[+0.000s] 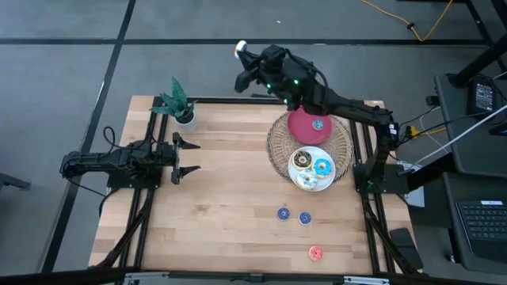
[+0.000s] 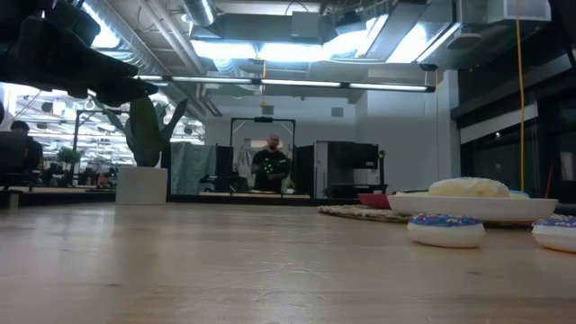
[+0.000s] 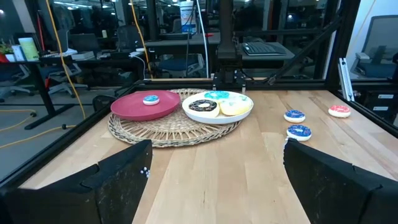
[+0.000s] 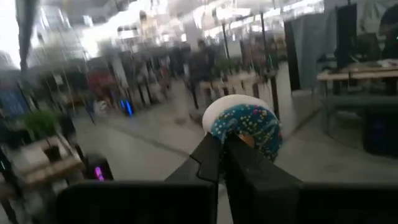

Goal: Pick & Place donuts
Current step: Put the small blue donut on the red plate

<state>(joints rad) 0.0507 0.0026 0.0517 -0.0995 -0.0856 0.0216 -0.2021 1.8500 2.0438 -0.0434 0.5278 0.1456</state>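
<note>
Right gripper (image 4: pixel 219 149) clenches a blue donut (image 4: pixel 244 127), carried beyond the far edge; next, lower it onto a plate (image 1: pixel 304 136). Left gripper (image 1: pixel 184 156) waits left, released.

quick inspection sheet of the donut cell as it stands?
Surface: wooden table, bare in the middle.
Job's things: three larger donuts on the white plate; one small blue donut on the red plate; two small blue donuts and a red-pink donut loose on the table.
Clutter: woven mat, potted plant.
Grippers: left gripper open, empty, over the table's left side. Right gripper beyond the far edge, jaws shut on a blue donut.
Cables: yellow cable on the floor.
Surroundings: a person beyond the table.
</note>
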